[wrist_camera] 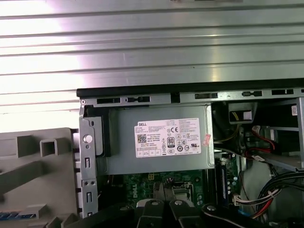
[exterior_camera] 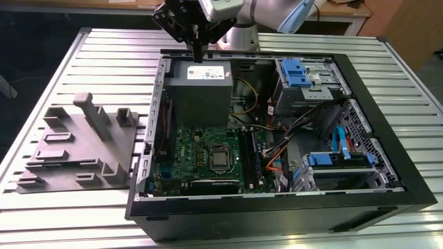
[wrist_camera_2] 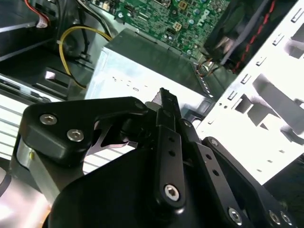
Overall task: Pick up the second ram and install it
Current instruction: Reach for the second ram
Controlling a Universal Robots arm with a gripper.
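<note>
I find the gripper (exterior_camera: pixel 199 52) at 11 o'clock of the open case (exterior_camera: pixel 277 215). Its tip hangs just above the far edge of the power supply (exterior_camera: pixel 201 85), without touching it. In the second wrist view the fingers (wrist_camera_2: pixel 164 102) are pressed together with nothing between them. The grey fixture (exterior_camera: pixel 76 150) sits on the slatted table (exterior_camera: pixel 111 57) at 9 o'clock of the case, just beside the case wall, and a tall post (exterior_camera: pixel 93 114) stands up from it. In the first wrist view the ram (wrist_camera: pixel 18 214) appears as a blue strip lying flat in a fixture pocket, cut off by the frame edge and well apart from the gripper. Bare table lies open at 12 o'clock behind the case rim and at 11 o'clock beyond the fixture. Inside the case, the motherboard (exterior_camera: pixel 197 150) lies at 6 o'clock of the power supply. The black slots (exterior_camera: pixel 250 155) run at 3 o'clock of the CPU (exterior_camera: pixel 220 158), and loose cables (exterior_camera: pixel 277 150) crowd them from 3 o'clock. The drive cage (exterior_camera: pixel 304 78) closes off the 1 o'clock corner.
</note>
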